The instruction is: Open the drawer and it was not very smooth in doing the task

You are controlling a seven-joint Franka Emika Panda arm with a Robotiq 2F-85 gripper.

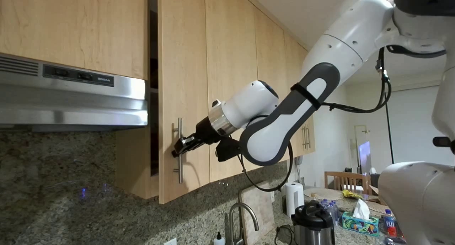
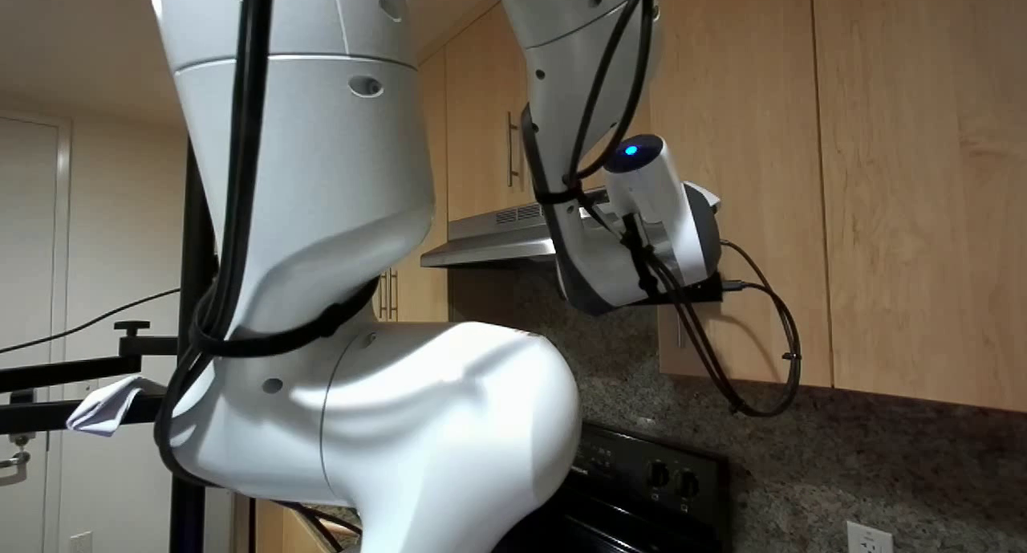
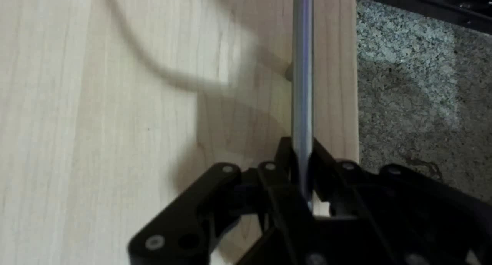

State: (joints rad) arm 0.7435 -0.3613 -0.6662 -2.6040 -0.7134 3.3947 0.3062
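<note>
The drawer is a tall, narrow light-wood cabinet door [image 1: 185,67], standing slightly ajar with a dark gap along its left edge in an exterior view. It also shows in an exterior view [image 2: 746,216] and the wrist view [image 3: 134,122]. Its slim vertical silver bar handle [image 1: 180,172] is near the door's free edge. My gripper [image 1: 179,149] is shut around the lower-middle part of the handle. In the wrist view the fingertips [image 3: 303,149] press on both sides of the bar handle [image 3: 303,72]. In an exterior view the arm hides the fingers.
A steel range hood [image 1: 71,95] is beside the door's open edge. A wider wood door [image 1: 231,60] adjoins it on the hinge side. Below are a faucet [image 1: 245,209], a pressure cooker [image 1: 312,223] and a stove [image 2: 642,489]. A cable loop [image 2: 790,352] hangs from the wrist.
</note>
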